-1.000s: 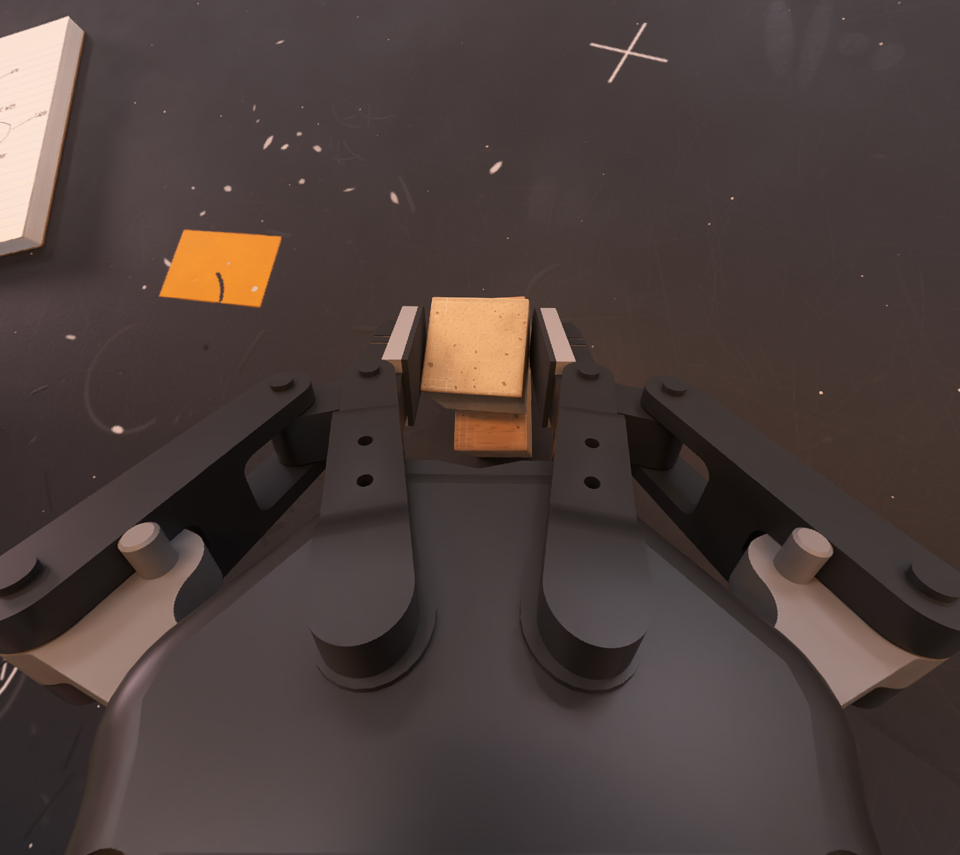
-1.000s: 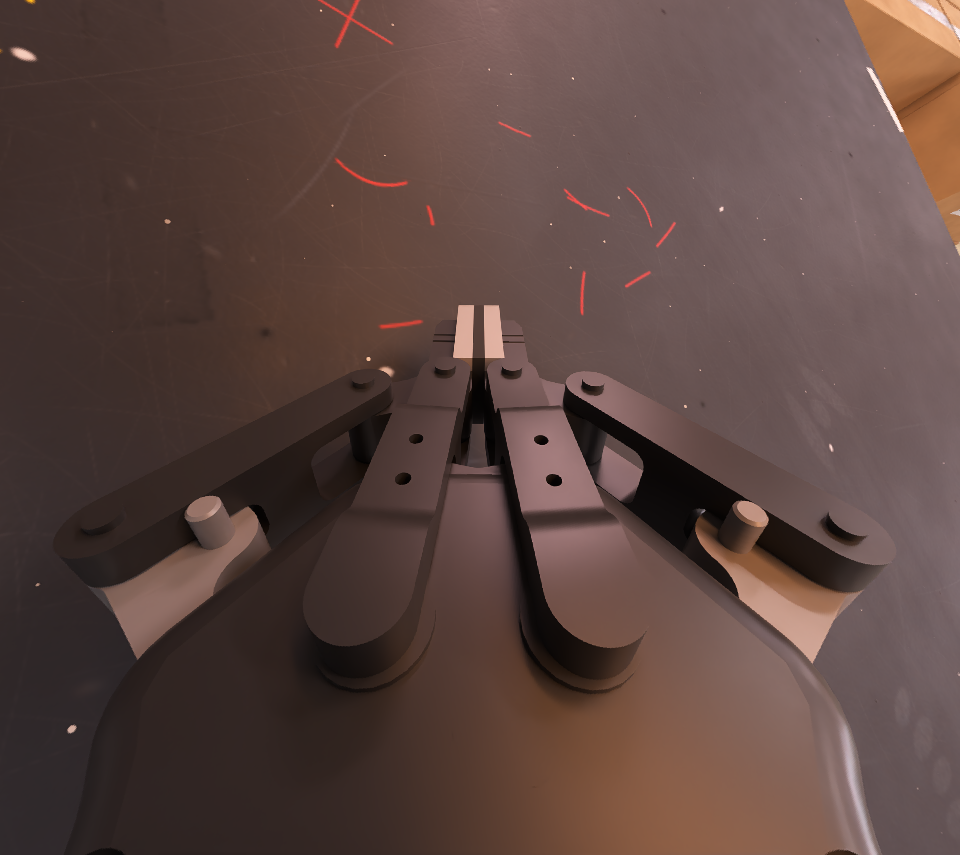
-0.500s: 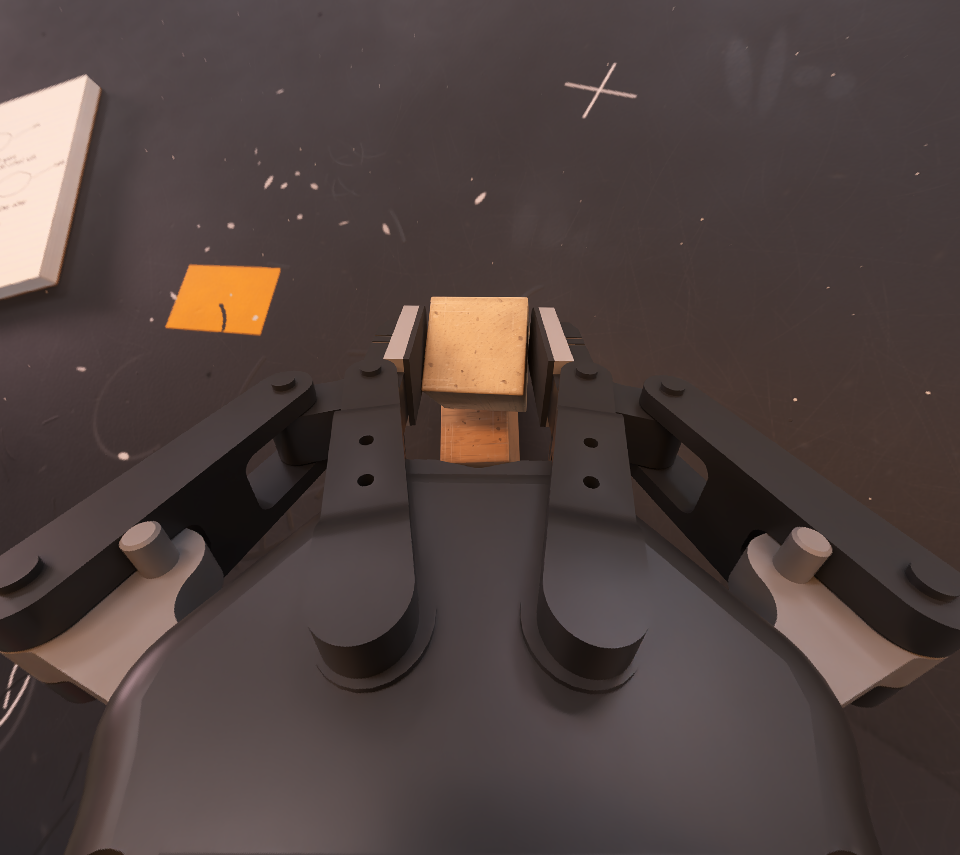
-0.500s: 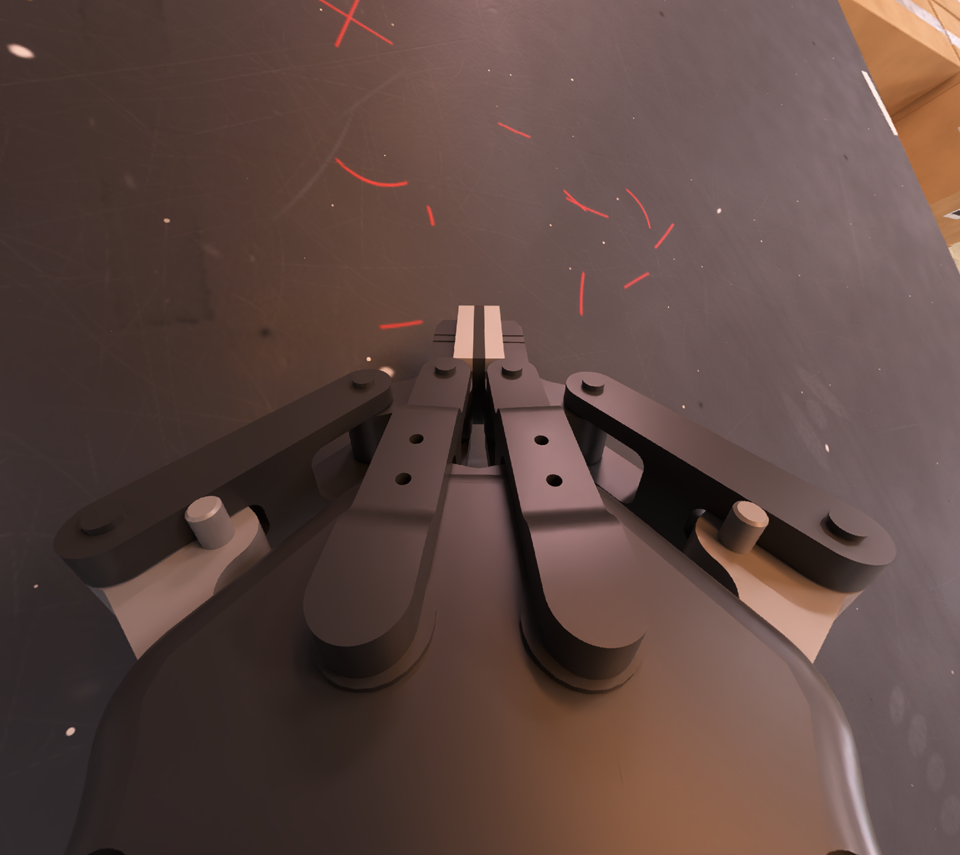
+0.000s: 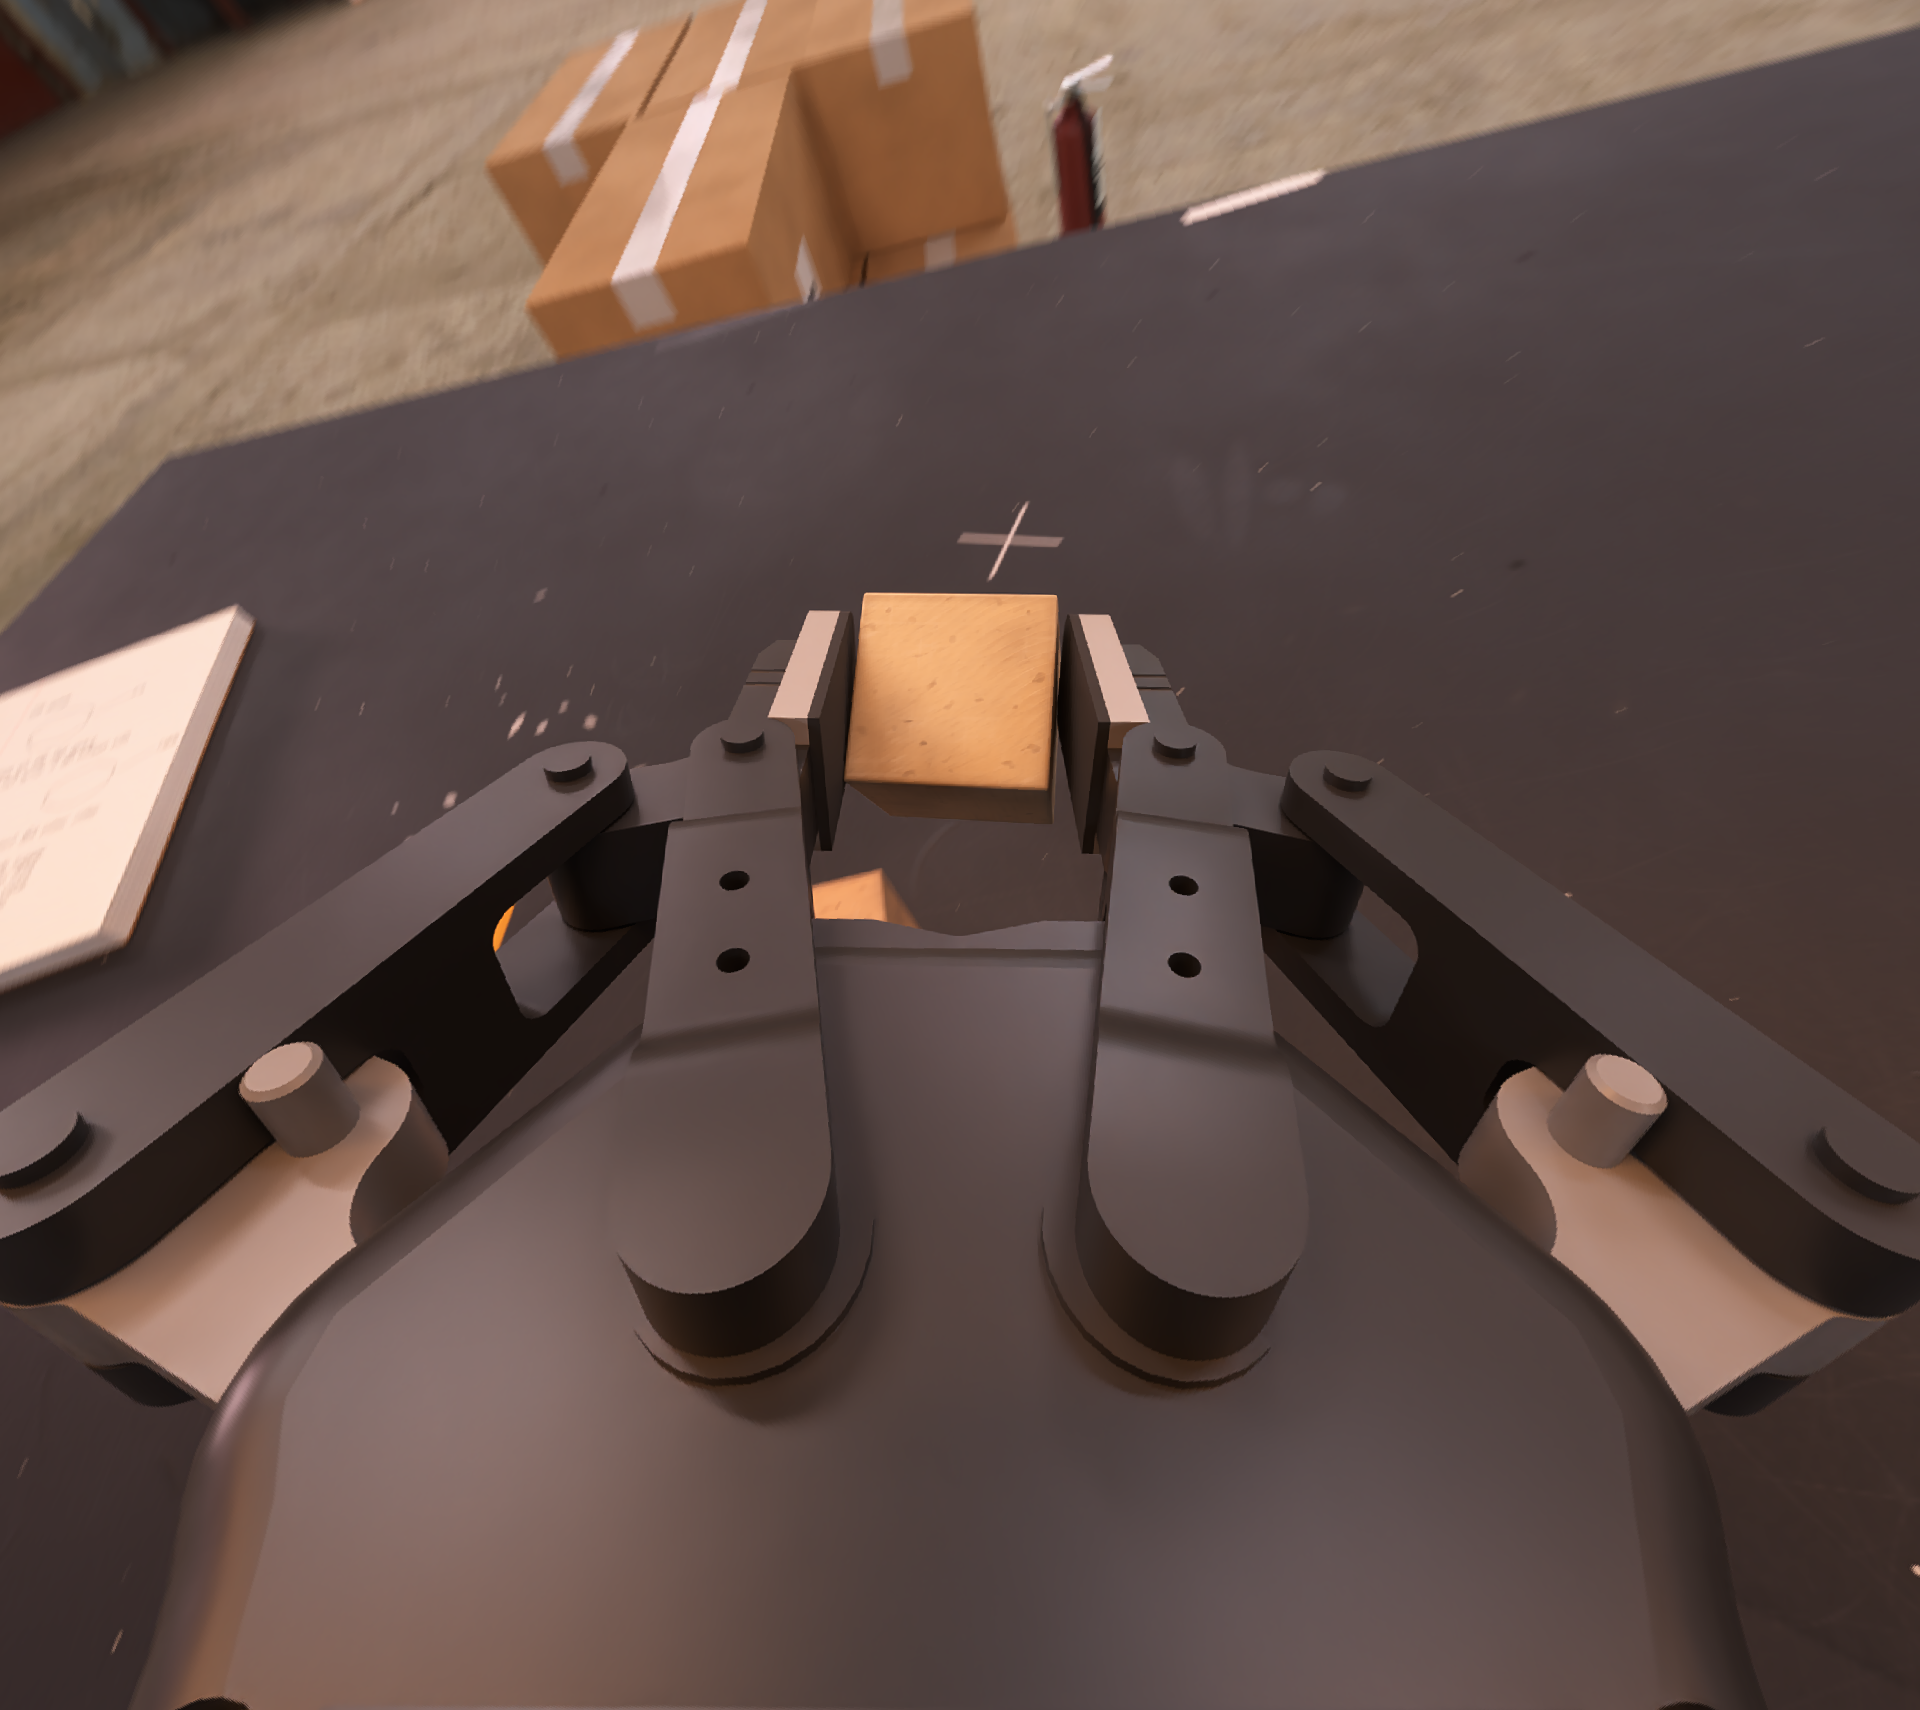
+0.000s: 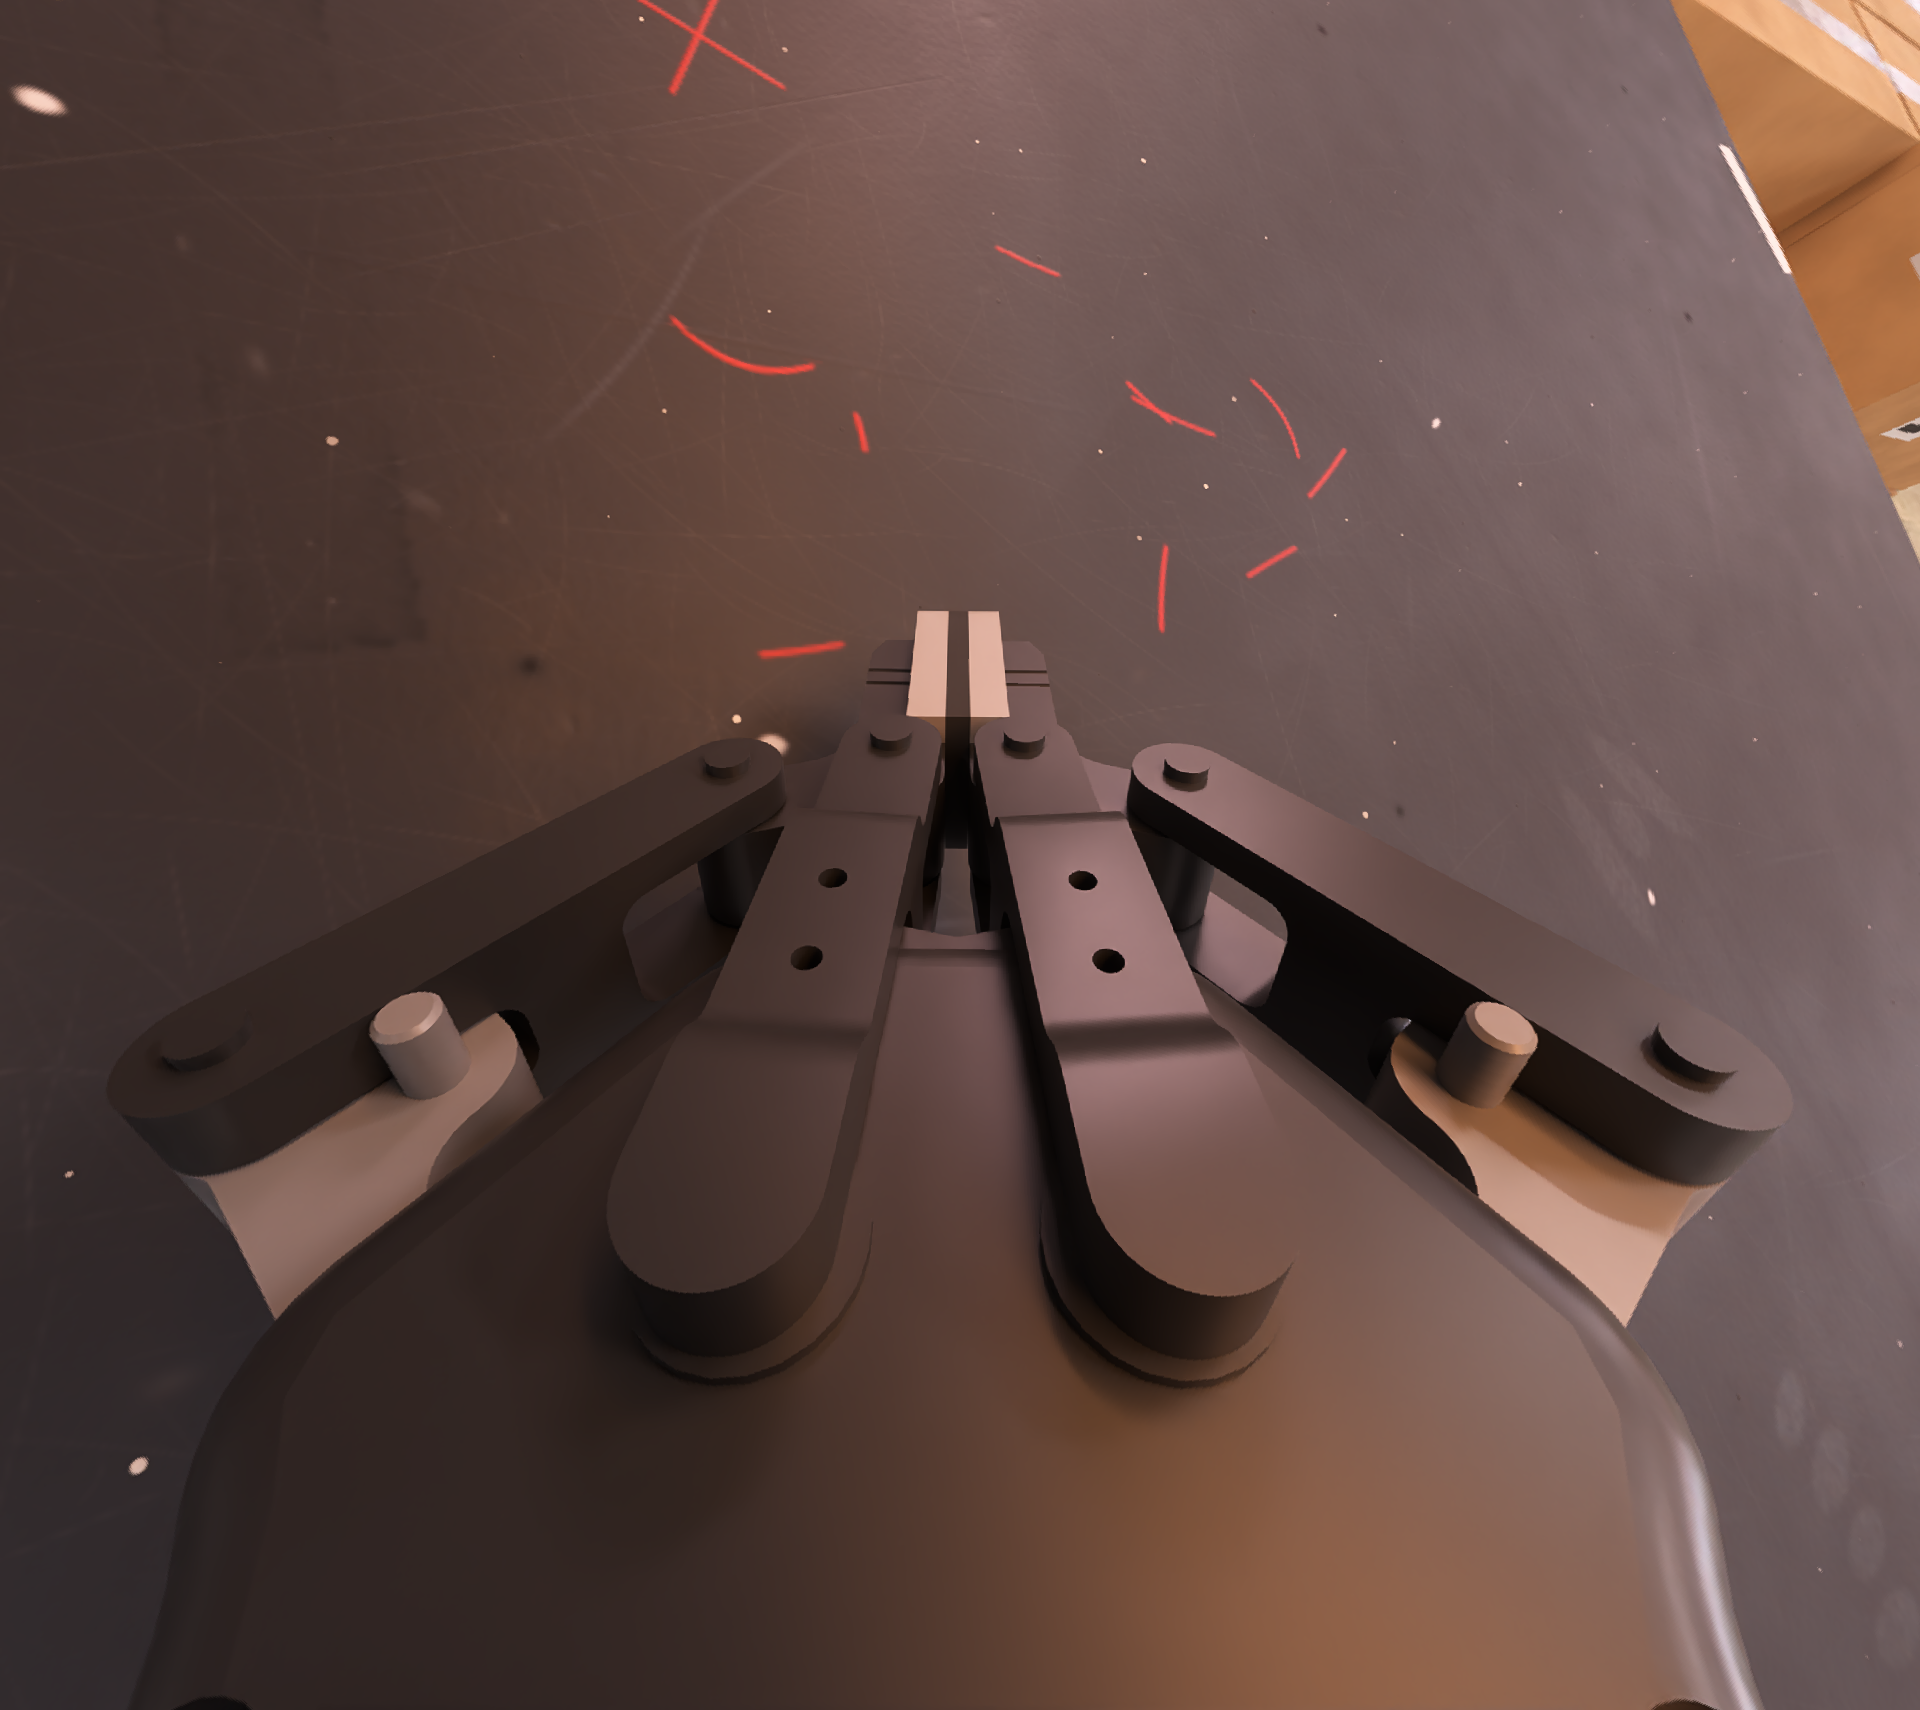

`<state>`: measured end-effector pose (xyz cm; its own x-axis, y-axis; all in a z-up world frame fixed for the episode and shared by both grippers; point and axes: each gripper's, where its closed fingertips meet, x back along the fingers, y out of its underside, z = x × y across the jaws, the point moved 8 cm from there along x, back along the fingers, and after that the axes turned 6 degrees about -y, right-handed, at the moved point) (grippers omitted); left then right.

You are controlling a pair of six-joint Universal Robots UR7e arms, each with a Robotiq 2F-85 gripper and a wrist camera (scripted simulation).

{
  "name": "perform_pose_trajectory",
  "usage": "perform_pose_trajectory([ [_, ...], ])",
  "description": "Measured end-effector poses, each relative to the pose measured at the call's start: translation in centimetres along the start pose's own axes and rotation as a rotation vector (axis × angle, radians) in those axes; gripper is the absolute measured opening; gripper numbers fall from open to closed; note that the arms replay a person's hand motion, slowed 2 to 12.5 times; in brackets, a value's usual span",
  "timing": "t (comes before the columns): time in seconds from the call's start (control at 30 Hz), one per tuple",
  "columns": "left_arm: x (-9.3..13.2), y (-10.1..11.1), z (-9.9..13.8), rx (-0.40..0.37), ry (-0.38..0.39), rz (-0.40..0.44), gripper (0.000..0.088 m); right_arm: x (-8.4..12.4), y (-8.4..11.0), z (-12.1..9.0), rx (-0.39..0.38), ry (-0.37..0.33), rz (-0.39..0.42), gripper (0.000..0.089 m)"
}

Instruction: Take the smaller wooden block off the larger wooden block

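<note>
Over on the left edge of the dark table [image 5: 1455, 413] sits a white notepad [image 5: 104, 787]. Center of the left wrist view, the left gripper [image 5: 954, 704] has its jaws clamped on the smaller wooden block [image 5: 951, 699], held up off the table by its two flat side faces. Looks light and rigid, and the smooth wood could slip if squeezed off-center. The larger wooden block [image 5: 857, 897] peeks out just below. The right gripper [image 6: 957, 673] hangs pinched together on nothing.

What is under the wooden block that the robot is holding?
Under the smaller wooden block, held by the left gripper, a corner of the larger wooden block shows. The gripper covers the rest.
</note>
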<state>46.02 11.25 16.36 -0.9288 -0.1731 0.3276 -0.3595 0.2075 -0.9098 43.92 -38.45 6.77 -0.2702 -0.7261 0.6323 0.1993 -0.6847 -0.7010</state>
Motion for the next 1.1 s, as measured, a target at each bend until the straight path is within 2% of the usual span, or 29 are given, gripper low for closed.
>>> perform_pose_trajectory([
  [0.27, 1.8, -3.2, 3.6, -0.089, 0.188, 0.276, 0.0355, 0.0, 0.0, 0.0, -0.004, -0.005, 0.000, 0.0000],
  [0.47, 3.0, -4.7, 7.4, -0.213, 0.332, 0.387, 0.0355, 0.0, 0.0, 0.1, -0.010, -0.010, 0.000, 0.0000],
  [0.77, 3.9, -5.3, 13.6, -0.468, 0.465, 0.397, 0.0355, 0.0, 0.0, 0.1, -0.014, -0.015, 0.001, 0.0000],
  [0.97, 3.7, -4.7, 17.2, -0.686, 0.467, 0.330, 0.0355, 0.0, 0.0, 0.1, -0.016, -0.018, 0.001, 0.0000],
  [1.1, 3.5, -4.4, 19.0, -0.768, 0.458, 0.283, 0.0355, 0.0, 0.0, 0.2, -0.018, -0.020, 0.001, 0.0000],
])
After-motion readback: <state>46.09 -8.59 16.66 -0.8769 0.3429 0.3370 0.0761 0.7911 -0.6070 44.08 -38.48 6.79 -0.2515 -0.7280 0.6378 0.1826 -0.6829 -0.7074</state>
